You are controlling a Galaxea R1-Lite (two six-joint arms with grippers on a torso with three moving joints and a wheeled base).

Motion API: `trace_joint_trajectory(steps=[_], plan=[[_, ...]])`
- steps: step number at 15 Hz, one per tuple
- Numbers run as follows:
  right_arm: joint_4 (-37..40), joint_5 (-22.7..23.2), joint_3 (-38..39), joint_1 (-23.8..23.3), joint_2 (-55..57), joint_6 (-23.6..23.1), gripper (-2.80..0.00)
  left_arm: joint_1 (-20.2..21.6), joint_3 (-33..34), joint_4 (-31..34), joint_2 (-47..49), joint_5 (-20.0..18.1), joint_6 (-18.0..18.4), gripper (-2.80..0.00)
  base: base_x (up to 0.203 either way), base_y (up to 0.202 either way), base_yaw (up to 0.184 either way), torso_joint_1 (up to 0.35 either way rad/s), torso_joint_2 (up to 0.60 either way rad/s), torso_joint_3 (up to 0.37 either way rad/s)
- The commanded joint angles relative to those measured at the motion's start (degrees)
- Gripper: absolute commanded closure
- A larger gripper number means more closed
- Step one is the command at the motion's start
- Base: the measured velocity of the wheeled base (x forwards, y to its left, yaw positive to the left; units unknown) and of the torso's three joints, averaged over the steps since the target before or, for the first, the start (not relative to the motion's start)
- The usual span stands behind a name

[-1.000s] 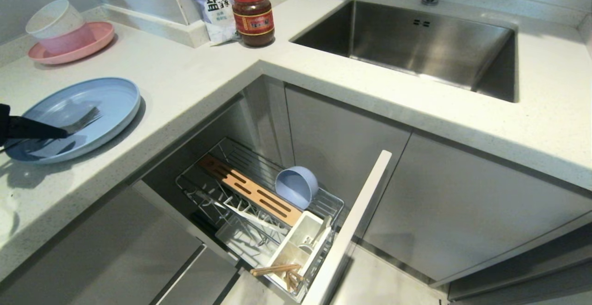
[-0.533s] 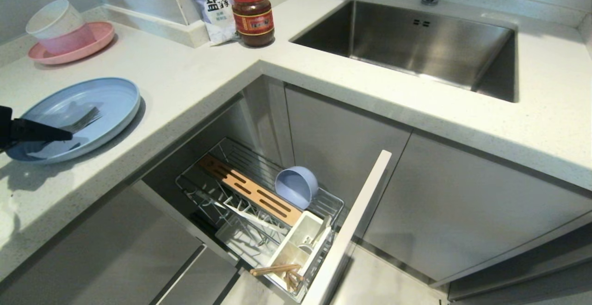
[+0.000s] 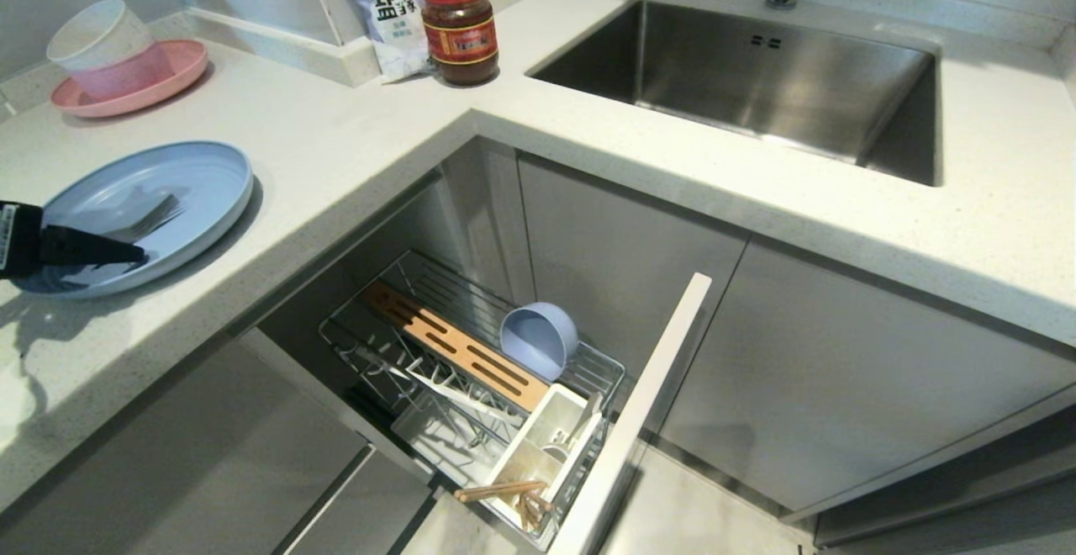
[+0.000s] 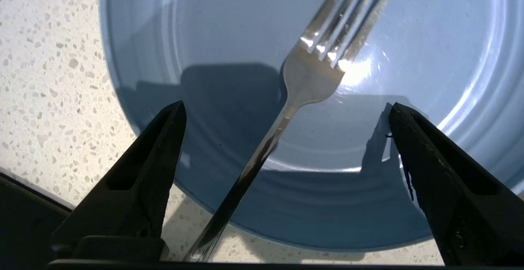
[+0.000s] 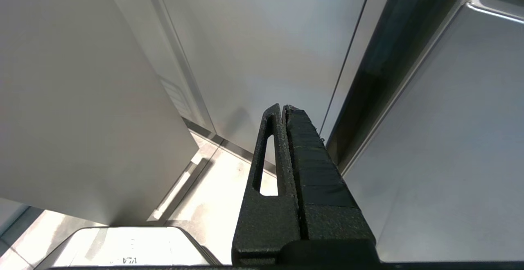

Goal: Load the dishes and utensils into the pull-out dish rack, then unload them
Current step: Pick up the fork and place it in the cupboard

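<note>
Counter [image 3: 353, 151]: pale speckled stone, L-shaped, smooth, with a steel sink [image 3: 756, 84] sunk into its far right part.
Dish rack [image 3: 471, 370]: chrome wire basket pulled out of the cabinet below the counter corner, with a flat grey front panel [image 3: 639, 420] at its near right end; a slotted wooden strip [image 3: 454, 345] lies along its middle.
Rack contents: a small round light-blue bowl [image 3: 540, 339] tipped on its side on the far right of the strip; a white plastic caddy [image 3: 538, 446] at the near end holds a silver utensil [image 3: 584, 422] and a pair of light wooden chopsticks [image 3: 504, 492] lying tilted.
Blue plate [image 3: 168, 193]: wide, shallow, glossy, with ringed ridges, on the counter at the left edge; a silver fork [image 4: 315, 57] lies in it, tines toward the far right, slim handle reaching over the near rim.
Pink plate [image 3: 126, 88]: far left on the counter, holding a pink bowl with a white bowl [image 3: 97, 34] stacked in it.
Back corner: a white salt bag [image 3: 382, 8] beside a red-lidded brown jar [image 3: 458, 25], touching or nearly so.
Left claw [image 4: 286, 110]: low over the near side of the blue plate, black fingers [image 4: 155, 147] spread wide on either side of the fork handle, not touching it.
Right claw [image 5: 284, 110]: down beside the grey cabinet fronts, fingers pressed together, holding nothing.
</note>
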Motion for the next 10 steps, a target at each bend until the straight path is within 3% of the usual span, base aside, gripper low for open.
trace_joint_trajectory(steps=[1, 4, 5, 10], plan=[[-0.02, 0.00, 0.09, -0.04, -0.24, 0.00, 0.00, -0.07, 0.41, 0.05, -0.08, -0.06, 0.09, -2.80, 0.000, 0.000, 0.000, 0.000, 0.00, 0.000], [-0.02, 0.00, 0.06, 0.00, -0.24, 0.00, 0.00, -0.42, 0.81, -0.04, -0.09, -0.06, 0.14, -2.80, 0.000, 0.000, 0.000, 0.000, 0.00, 0.000], [-0.02, 0.00, 0.09, -0.04, -0.24, 0.00, 0.00, -0.42, 0.93, -0.04, -0.08, -0.06, 0.42, 0.00, 0.000, 0.000, 0.000, 0.000, 0.00, 0.000], [-0.02, 0.00, 0.09, 0.03, -0.24, 0.00, 0.00, -0.42, 0.93, -0.04, -0.26, 0.20, 0.62, 0.00, 0.000, 0.000, 0.000, 0.000, 0.00, 0.000]])
